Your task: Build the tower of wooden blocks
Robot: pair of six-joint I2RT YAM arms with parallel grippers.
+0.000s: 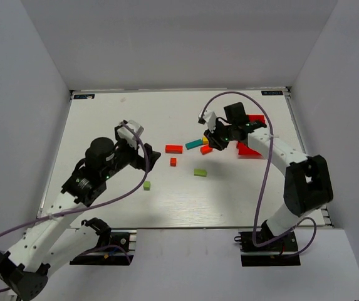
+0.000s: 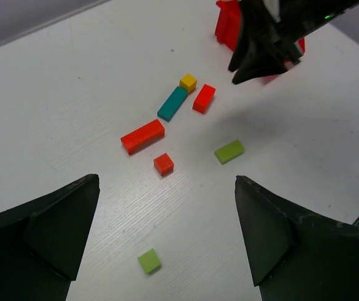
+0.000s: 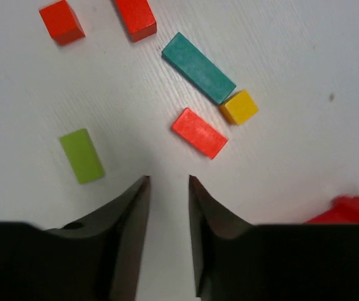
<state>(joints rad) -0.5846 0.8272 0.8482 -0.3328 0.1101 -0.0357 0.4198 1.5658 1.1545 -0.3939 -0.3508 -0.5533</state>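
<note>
- Left fingers are spread wide, holding nothing, above the surface.
- Right fingers are a narrow gap apart, empty, near a short red block and a teal bar.

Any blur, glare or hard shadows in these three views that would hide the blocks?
Top external: even light, soft shadows, no glare. Left wrist: the small painted wooden blocks are sharp, the left claw's dark fingers soft-edged. Right wrist: blocks slightly soft, the right claw's fingers nearly black.
</note>
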